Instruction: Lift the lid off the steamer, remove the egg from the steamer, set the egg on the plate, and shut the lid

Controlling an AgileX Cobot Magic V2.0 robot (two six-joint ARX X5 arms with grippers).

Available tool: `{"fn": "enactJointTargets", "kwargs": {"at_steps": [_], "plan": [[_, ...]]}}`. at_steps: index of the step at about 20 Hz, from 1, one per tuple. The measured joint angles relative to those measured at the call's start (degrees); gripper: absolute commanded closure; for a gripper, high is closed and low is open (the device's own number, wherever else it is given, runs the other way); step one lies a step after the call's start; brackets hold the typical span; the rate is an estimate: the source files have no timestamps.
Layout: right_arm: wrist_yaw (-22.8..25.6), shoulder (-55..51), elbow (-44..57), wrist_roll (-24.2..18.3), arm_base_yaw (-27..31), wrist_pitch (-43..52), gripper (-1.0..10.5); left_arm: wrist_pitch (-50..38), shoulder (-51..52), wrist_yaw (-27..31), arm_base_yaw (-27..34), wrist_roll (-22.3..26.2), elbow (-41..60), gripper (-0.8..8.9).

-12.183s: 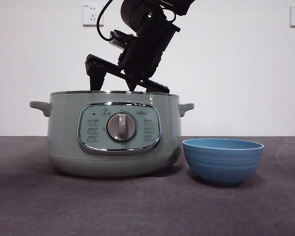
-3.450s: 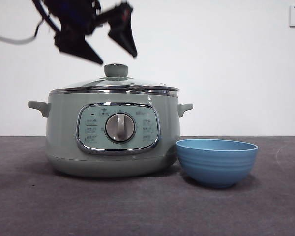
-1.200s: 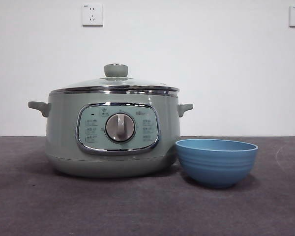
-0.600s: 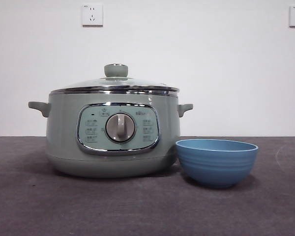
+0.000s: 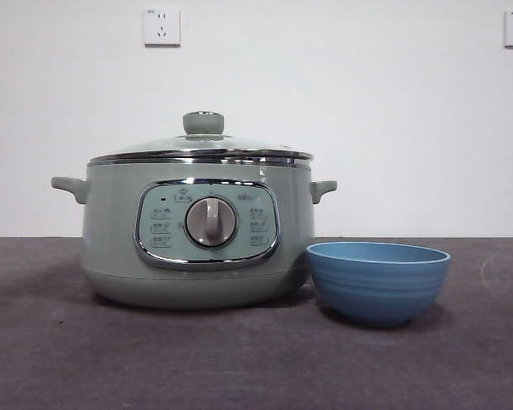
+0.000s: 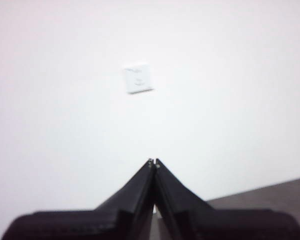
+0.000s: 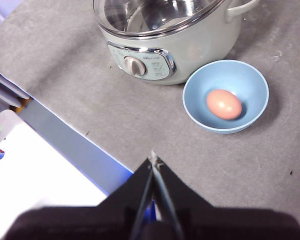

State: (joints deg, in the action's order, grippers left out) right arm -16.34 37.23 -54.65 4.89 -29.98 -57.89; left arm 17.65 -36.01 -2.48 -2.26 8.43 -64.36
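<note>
- The steamer (image 5: 197, 231) stands upright on the dark grey table (image 5: 239, 359), its control panel and silver dial (image 5: 211, 222) facing the front camera, its two small handles sticking out to either side.
- The lid (image 5: 201, 147) sits level on the steamer's rim, closed, with its pale green knob (image 5: 203, 123) pointing straight up.
- The plate (image 5: 378, 280), a deep blue bowl, stands upright just beside the steamer on the side away from the dial's left handle; from the front view the two look to be touching or nearly so.
- The egg (image 7: 224, 104) lies on its side in the bottom of the plate (image 7: 225, 95), clear of the bowl's wall; its long axis runs roughly parallel to the steamer's front panel (image 7: 140, 62).
- The left gripper (image 6: 154, 162) is raised well away from the table, aimed at a white wall with a socket (image 6: 138, 78); its jaws are pressed together and hold nothing.
- The right gripper (image 7: 153, 159) hangs high above the table near its front edge, well apart from plate and steamer; its jaws are closed tip to tip and empty.
</note>
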Motion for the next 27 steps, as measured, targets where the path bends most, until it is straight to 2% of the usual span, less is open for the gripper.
{"fn": "enactJointTargets", "kwargs": {"at_steps": [2,5,8,11,17,27], "plan": [[0.00,0.00,0.00,0.00,0.00,0.00,9.5,-7.13,6.62,0.63,2.71,0.15,14.56,8.17],[0.00,0.00,0.00,0.00,0.00,0.02,9.5,-8.02,14.78,0.85,5.03,0.15,32.76,8.17],[0.00,0.00,0.00,0.00,0.00,0.00,9.5,-7.93,22.99,0.85,6.14,0.15,44.89,8.17],[0.00,0.00,0.00,0.00,0.00,0.02,9.5,-8.74,28.50,1.68,6.36,0.15,52.54,8.17],[0.00,0.00,0.00,0.00,0.00,0.02,9.5,-6.14,34.16,2.16,6.38,-0.17,61.37,8.17],[0.00,0.00,0.00,0.00,0.00,0.02,9.5,-4.11,35.74,2.12,6.38,-2.47,62.25,8.17]]}}
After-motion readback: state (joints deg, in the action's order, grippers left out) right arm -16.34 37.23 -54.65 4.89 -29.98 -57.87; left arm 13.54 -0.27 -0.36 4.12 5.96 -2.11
